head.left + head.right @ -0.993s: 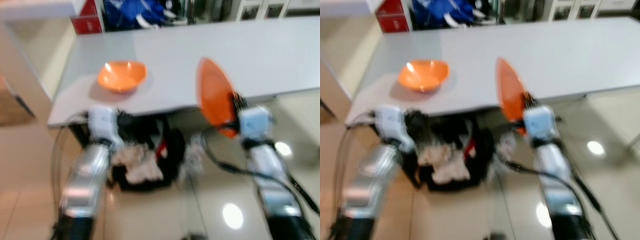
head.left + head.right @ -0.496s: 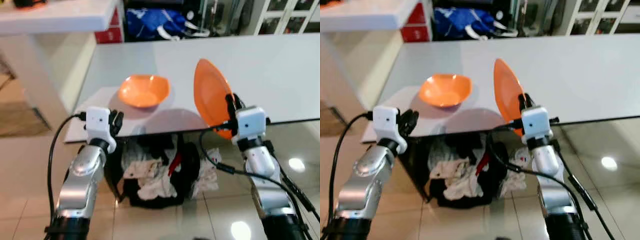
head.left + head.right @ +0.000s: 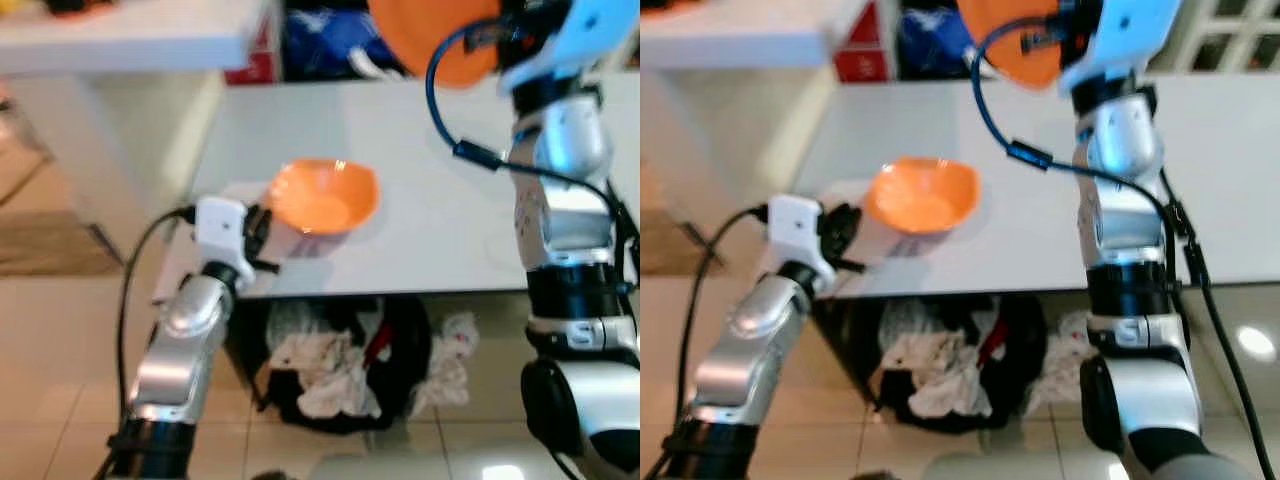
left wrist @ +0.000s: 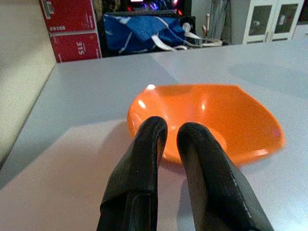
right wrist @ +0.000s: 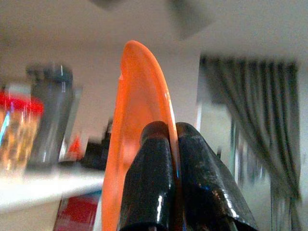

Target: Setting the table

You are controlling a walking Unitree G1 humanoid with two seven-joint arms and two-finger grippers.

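An orange bowl (image 3: 322, 195) sits upright near the front left corner of the grey table (image 3: 440, 230). My left gripper (image 3: 262, 228) hovers at the table's edge just short of the bowl (image 4: 216, 115); its black fingers (image 4: 149, 144) are slightly open with nothing between them. My right arm is raised high over the table. Its gripper (image 5: 172, 131) is shut on the rim of an orange plate (image 5: 137, 125), held on edge. The plate (image 3: 430, 45) shows at the top of the left eye view, partly cut off.
Under the table lies a dark bag with crumpled white cloths (image 3: 335, 365). Red boxes (image 4: 70, 21) and a blue bag (image 4: 139, 31) stand behind the table. A white counter (image 3: 120, 35) juts in at the left. Tiled floor lies in front.
My right arm has lifted the plate from table-edge height to high above the table. The camera has moved closer, and my left gripper now sits nearer the bowl.
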